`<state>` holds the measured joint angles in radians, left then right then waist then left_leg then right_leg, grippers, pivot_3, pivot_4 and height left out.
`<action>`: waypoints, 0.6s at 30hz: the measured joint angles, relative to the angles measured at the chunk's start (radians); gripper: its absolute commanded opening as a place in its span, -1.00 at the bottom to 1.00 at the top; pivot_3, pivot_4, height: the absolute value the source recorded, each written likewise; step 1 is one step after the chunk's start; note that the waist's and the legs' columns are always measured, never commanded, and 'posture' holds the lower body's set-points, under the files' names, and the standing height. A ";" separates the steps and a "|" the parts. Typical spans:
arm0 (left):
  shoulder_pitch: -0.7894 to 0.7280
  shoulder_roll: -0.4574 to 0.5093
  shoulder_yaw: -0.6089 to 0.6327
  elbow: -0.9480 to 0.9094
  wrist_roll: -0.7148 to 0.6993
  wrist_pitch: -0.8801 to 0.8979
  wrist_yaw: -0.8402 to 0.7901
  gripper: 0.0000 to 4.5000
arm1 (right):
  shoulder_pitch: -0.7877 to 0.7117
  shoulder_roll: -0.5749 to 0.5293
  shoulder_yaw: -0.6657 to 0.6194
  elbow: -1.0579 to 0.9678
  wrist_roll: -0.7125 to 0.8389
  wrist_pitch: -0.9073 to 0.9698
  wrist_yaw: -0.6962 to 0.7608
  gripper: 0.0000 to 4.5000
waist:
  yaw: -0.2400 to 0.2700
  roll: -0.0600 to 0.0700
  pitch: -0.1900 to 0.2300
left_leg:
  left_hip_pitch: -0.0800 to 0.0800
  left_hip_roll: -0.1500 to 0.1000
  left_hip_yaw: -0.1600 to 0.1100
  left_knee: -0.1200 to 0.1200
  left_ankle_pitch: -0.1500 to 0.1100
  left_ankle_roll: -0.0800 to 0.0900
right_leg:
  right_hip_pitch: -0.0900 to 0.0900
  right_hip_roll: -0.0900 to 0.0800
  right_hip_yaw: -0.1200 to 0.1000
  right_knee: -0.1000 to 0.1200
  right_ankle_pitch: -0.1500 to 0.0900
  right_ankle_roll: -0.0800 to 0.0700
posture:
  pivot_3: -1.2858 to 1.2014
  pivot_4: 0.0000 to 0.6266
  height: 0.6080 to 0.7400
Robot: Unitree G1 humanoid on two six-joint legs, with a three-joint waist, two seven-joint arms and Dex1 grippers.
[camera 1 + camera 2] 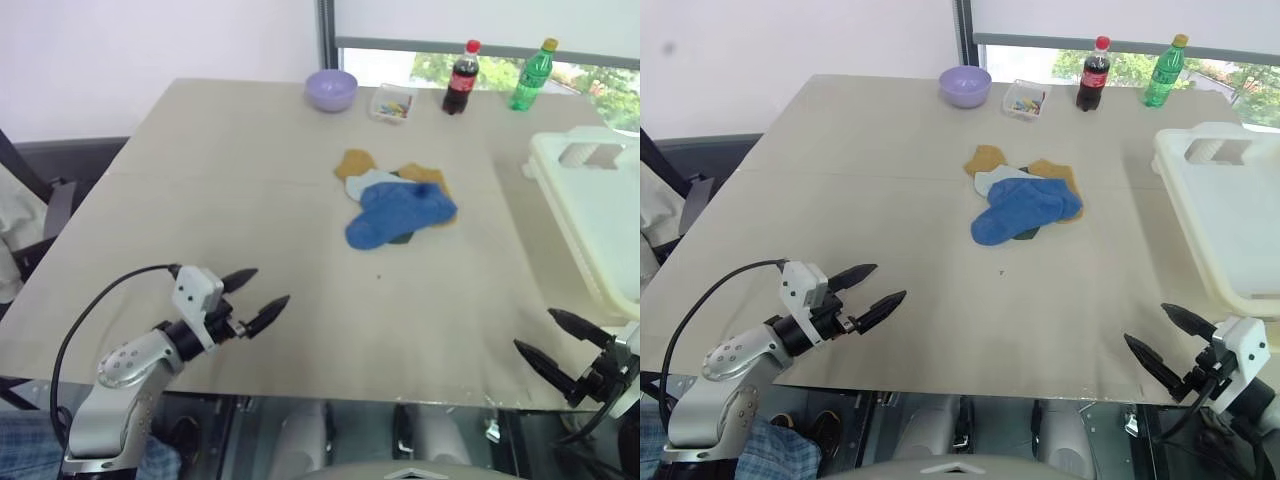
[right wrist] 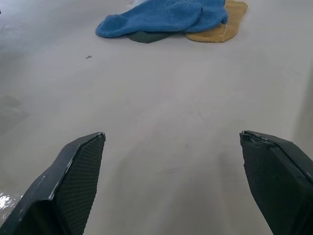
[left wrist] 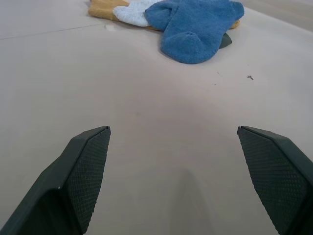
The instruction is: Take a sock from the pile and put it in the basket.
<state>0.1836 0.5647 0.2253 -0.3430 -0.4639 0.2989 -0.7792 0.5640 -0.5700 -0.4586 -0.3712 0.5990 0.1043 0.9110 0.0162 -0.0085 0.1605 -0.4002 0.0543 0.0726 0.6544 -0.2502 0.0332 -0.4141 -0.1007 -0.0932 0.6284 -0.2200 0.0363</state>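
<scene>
Beyond the pile [image 1: 396,205], head views add the basket [image 1: 596,215].

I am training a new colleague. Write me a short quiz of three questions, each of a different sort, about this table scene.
1. True or false: the blue sock lies on top of the pile.
2. On which side of the robot does the basket stand? A) left B) right
3. What state are the left tool and the right tool in?

Key: 1 true. 2 B. 3 both open, holding nothing.
</scene>
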 measured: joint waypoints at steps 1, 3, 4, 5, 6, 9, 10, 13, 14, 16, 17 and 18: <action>0.000 0.000 0.000 0.000 0.000 0.000 0.000 0.97 | 0.000 0.000 0.000 0.000 0.000 0.000 0.000 1.00 | 0.000 0.000 0.000 | 0.000 0.000 0.000 0.000 0.000 0.000 | 0.000 0.000 0.000 0.000 0.000 0.000 | 0.03 -0.52 0.94; -0.003 -0.001 -0.003 0.005 0.022 -0.020 0.003 0.97 | -0.005 0.000 0.000 0.000 -0.003 0.000 0.000 1.00 | 0.000 0.000 0.000 | 0.000 0.000 0.000 0.000 0.000 0.000 | 0.000 0.000 0.000 0.000 0.000 0.000 | 0.03 -0.52 0.94; -0.009 -0.001 -0.007 0.014 0.043 -0.042 0.009 0.97 | -0.013 0.000 0.001 0.000 -0.005 0.000 0.000 1.00 | 0.000 0.000 0.000 | 0.000 0.000 0.000 0.000 0.000 0.000 | 0.000 0.000 0.000 0.000 0.000 0.000 | 0.03 -0.52 0.94; -0.014 -0.003 -0.013 0.024 0.058 -0.061 0.011 0.97 | -0.021 0.000 0.001 0.000 -0.006 -0.001 0.000 1.00 | 0.000 0.000 0.000 | 0.000 0.000 0.000 0.000 0.000 0.000 | 0.000 0.000 0.000 0.000 0.000 0.000 | 0.03 -0.52 0.94; -0.018 -0.003 -0.021 0.030 0.069 -0.071 0.011 0.97 | -0.026 0.000 0.001 0.000 -0.006 -0.002 0.000 1.00 | 0.000 0.000 0.000 | 0.000 0.000 0.000 0.001 0.000 0.000 | 0.000 0.000 0.000 0.000 0.000 -0.001 | 0.03 -0.52 0.94; -0.018 -0.004 -0.029 0.044 0.067 -0.077 0.000 0.97 | -0.029 0.000 0.002 0.000 -0.007 -0.002 0.001 1.00 | 0.000 0.000 0.000 | 0.000 0.000 0.000 0.000 0.000 0.000 | 0.000 0.000 0.000 0.000 0.000 -0.001 | 0.03 -0.52 0.94; -0.020 -0.004 -0.029 0.047 0.065 -0.077 -0.006 0.97 | -0.030 0.000 0.004 0.000 -0.008 -0.002 0.001 1.00 | 0.000 0.000 0.000 | 0.000 0.000 0.000 0.000 0.000 0.000 | 0.000 0.000 0.000 0.000 0.000 -0.001 | 0.03 -0.52 0.94; -0.024 -0.004 -0.029 0.051 0.059 -0.078 -0.011 0.97 | -0.032 0.000 0.009 0.000 -0.013 -0.004 0.002 1.00 | 0.000 0.000 0.000 | 0.000 0.000 0.000 0.001 0.000 0.000 | 0.000 0.000 0.000 0.000 0.000 -0.001 | 0.03 -0.52 0.94; -0.024 -0.004 -0.029 0.052 0.059 -0.080 -0.012 0.97 | -0.033 0.001 0.009 0.000 -0.016 -0.004 0.002 1.00 | 0.000 0.000 0.000 | 0.000 0.000 0.000 0.001 0.000 0.000 | 0.000 0.000 0.000 0.000 0.000 -0.001 | 0.03 -0.52 0.94; -0.025 -0.004 -0.029 0.056 0.059 -0.084 -0.015 0.97 | -0.037 0.001 0.010 0.001 -0.026 -0.007 -0.001 1.00 | 0.000 0.000 0.000 | 0.000 0.000 0.000 0.001 0.000 0.000 | 0.000 0.000 0.000 0.001 0.001 -0.001 | 0.03 -0.52 0.94; -0.026 -0.004 -0.029 0.057 0.059 -0.088 -0.016 0.97 | -0.039 0.001 0.010 0.002 -0.030 -0.008 -0.002 1.00 | 0.000 0.000 0.000 | 0.000 0.000 0.000 0.001 0.000 0.000 | 0.000 0.000 0.000 0.001 0.001 -0.001 | 0.03 -0.52 0.94; -0.029 -0.004 -0.029 0.059 0.059 -0.091 -0.018 0.97 | -0.039 0.001 0.010 0.002 -0.036 -0.008 -0.002 1.00 | 0.000 0.000 0.000 | 0.000 0.000 0.000 0.001 0.000 0.000 | 0.000 0.000 0.000 0.001 0.001 -0.001 | 0.03 -0.52 0.94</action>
<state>0.1545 0.5607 0.1960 -0.2844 -0.4047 0.2079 -0.7973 0.5249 -0.5691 -0.4489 -0.3694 0.5631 0.0959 0.9090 0.0161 -0.0086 0.1603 -0.3999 0.0544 0.0727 0.6554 -0.2501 0.0332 -0.4140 -0.1004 -0.0931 0.6295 -0.2195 0.0355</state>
